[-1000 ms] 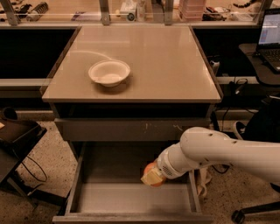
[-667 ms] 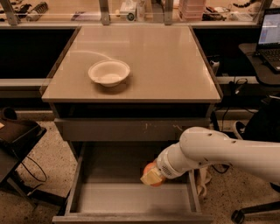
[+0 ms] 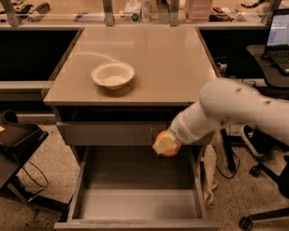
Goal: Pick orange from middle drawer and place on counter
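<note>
The orange [image 3: 174,147] is held in my gripper [image 3: 164,144], in the air in front of the cabinet, just below the closed upper drawer front and above the right rear part of the open middle drawer [image 3: 135,204]. The gripper is shut on the orange and its pale fingers cover the fruit's left side. My white arm reaches in from the right. The drawer's grey floor is bare. The beige counter [image 3: 153,54] lies above and behind the gripper.
A white bowl [image 3: 113,74] stands on the counter's left half. A laptop [image 3: 278,31] sits on a dark desk at right, with a chair base [image 3: 253,219] below. A cluttered bench [image 3: 135,11] runs along the back. A dark stand [image 3: 18,135] is at left.
My arm has risen and carried the orange up out of the drawer, from near its floor to the height of the upper drawer front.
</note>
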`<state>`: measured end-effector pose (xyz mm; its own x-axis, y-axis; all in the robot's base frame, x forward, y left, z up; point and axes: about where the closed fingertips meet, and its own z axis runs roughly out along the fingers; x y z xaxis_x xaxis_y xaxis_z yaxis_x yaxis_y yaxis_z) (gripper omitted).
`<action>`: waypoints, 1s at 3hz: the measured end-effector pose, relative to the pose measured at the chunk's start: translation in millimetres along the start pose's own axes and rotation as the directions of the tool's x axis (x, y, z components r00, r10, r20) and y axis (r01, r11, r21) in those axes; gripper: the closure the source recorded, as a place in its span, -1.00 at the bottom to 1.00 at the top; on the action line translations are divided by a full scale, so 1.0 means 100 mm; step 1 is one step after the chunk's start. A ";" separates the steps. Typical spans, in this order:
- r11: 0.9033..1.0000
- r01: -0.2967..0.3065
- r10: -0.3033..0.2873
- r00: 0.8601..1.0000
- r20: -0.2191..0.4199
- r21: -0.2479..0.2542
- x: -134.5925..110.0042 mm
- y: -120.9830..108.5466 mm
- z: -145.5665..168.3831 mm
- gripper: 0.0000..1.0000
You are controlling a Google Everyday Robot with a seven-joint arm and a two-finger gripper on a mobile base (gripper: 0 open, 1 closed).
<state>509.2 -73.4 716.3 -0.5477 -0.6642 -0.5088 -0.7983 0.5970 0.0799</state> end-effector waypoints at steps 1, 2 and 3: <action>0.989 0.019 -0.033 0.995 0.093 0.148 -0.76 -0.15 -1.11 1.00; 0.980 0.032 -0.063 0.986 0.157 0.197 -1.09 -0.16 -1.52 1.00; 0.980 0.032 -0.063 0.986 0.156 0.196 -1.09 -0.16 -1.51 1.00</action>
<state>543.6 -78.4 900.1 -0.4503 -0.6222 -0.6404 -0.7507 0.6521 -0.1057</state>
